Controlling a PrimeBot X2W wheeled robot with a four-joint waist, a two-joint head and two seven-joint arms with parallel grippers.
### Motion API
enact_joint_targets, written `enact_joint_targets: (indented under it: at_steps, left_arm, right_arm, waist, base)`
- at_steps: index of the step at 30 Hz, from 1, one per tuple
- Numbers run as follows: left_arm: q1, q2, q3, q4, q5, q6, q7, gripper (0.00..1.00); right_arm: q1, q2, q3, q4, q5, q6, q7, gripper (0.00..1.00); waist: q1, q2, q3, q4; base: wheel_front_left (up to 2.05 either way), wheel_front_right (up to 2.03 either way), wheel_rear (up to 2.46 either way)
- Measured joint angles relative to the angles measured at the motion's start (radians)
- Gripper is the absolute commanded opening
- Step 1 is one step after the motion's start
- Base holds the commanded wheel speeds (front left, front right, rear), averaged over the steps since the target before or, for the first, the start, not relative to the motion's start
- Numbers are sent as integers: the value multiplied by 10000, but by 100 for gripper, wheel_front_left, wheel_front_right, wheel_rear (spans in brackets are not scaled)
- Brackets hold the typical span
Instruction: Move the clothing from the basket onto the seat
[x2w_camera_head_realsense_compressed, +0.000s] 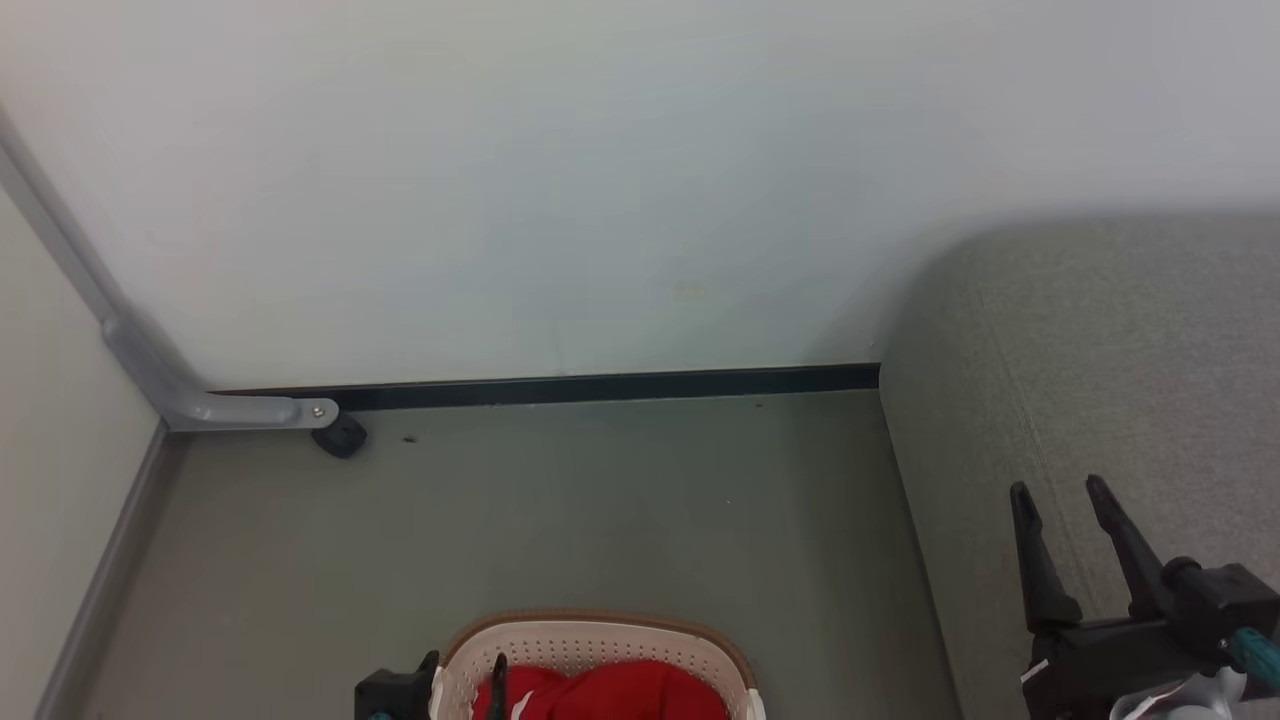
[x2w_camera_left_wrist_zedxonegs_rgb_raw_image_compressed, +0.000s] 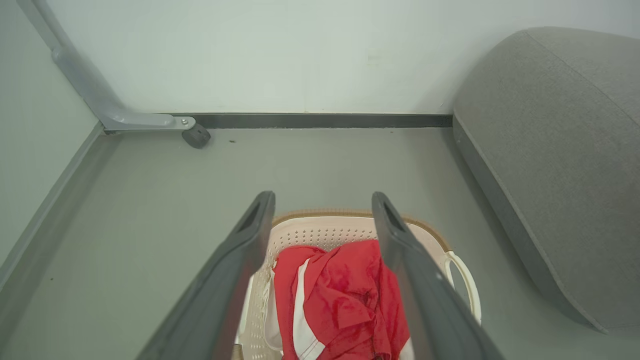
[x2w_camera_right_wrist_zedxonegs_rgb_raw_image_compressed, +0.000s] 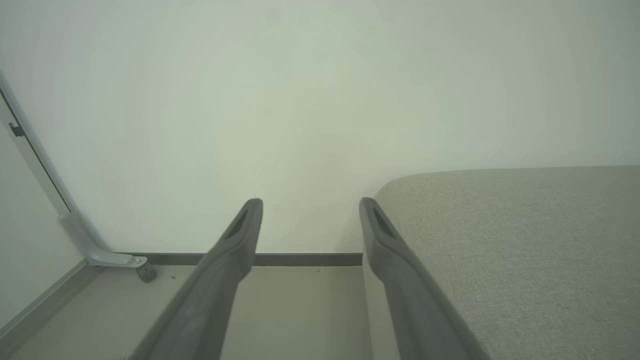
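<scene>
My left jaws hang released above the red clothing (x2w_camera_left_wrist_zedxonegs_rgb_raw_image_compressed: 345, 295), heaped in the cream laundry basket (x2w_camera_left_wrist_zedxonegs_rgb_raw_image_compressed: 320, 232) on the floor (x2w_camera_head_realsense_compressed: 600, 520). My right jaws, likewise released, hover at the edge of the grey seat (x2w_camera_head_realsense_compressed: 1100, 350).

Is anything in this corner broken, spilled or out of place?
Nothing stands out. The clothing lies crumpled inside the basket, which sits upright on the floor beside the seat; none visibly spills over the rim. A small dark speck lies by the wall.
</scene>
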Motion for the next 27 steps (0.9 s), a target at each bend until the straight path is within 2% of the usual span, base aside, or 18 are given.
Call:
enact_joint_targets:
  at_steps: [15,21,27]
  left_arm:
    - [-1508,-151,-803,1294,-6,15,821,100]
    - [-2005,-153,-1653,1271,-646,180,1141,100]
    - [-2670,-150,-2056,1294,-1070,295,1429,100]
  right_arm:
    - [-1378,4,96,-1313,-153,107,-2,100]
    - [-2039,44,130,-1668,-176,174,-4,100]
    - [-2516,151,130,-1979,-176,188,-38,100]
  waist:
    - [1,0,1699,-488]
    - [2,1,2526,-798]
    - [3,1,3375,-1178]
  base:
    - [0,0,0]
    - [0,0,0]
    - [0,0,0]
